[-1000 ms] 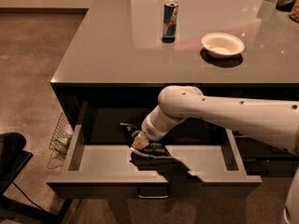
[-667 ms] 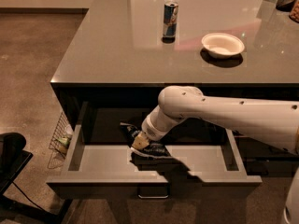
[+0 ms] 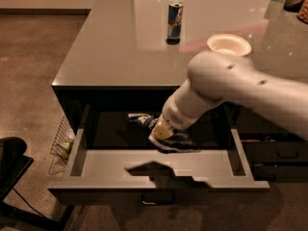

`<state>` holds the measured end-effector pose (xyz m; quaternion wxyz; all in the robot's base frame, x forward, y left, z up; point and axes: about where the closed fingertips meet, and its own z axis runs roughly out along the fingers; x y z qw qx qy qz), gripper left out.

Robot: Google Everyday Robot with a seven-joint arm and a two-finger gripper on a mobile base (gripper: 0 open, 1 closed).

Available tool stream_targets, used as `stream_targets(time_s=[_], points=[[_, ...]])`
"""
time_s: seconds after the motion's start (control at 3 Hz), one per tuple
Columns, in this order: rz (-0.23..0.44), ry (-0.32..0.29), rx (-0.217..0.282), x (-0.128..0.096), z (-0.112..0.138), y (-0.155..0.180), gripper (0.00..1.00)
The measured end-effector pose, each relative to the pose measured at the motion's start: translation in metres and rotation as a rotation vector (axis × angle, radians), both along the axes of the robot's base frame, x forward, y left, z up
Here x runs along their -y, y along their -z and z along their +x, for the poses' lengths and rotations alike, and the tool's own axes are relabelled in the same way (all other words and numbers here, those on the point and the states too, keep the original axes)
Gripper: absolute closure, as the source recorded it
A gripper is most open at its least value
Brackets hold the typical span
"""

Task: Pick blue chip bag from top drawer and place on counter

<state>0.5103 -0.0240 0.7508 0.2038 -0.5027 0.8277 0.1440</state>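
Note:
The top drawer (image 3: 96,165) is pulled out below the counter (image 3: 120,52), showing its pale grey floor. My gripper (image 3: 161,129) reaches down into the back of the drawer from the upper right, with the white arm (image 3: 226,81) above it. The blue chip bag (image 3: 175,141), dark with a blue and white part, sits at the gripper's tip and is held well above the drawer floor. Part of the bag is hidden behind the gripper.
A tall blue-and-silver can (image 3: 174,20) and a white bowl (image 3: 229,44) stand on the counter. Dark drawers with handles (image 3: 276,153) are at the right. A wire basket (image 3: 61,141) hangs at the left, and a black object (image 3: 12,160) sits on the floor.
The gripper and the bag have moved together up and to the right inside the drawer. The arm's elbow has risen over the counter's front edge.

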Motion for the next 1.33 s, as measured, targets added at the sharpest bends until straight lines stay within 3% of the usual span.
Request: stream_targets(time_s=[0.33,0.67,1.0,1.33], points=[[-0.007,-0.027,0.063,0.028,-0.022,-0.084,1.0],[0.008,-0.084,0.115,0.045,-0.022,-0.152,1.0],[-0.001,-0.156,0.142,0.044,0.0,-0.194,1.0],[-0.004,-0.251,0.168,0.012,0.04,-0.222,1.0]])
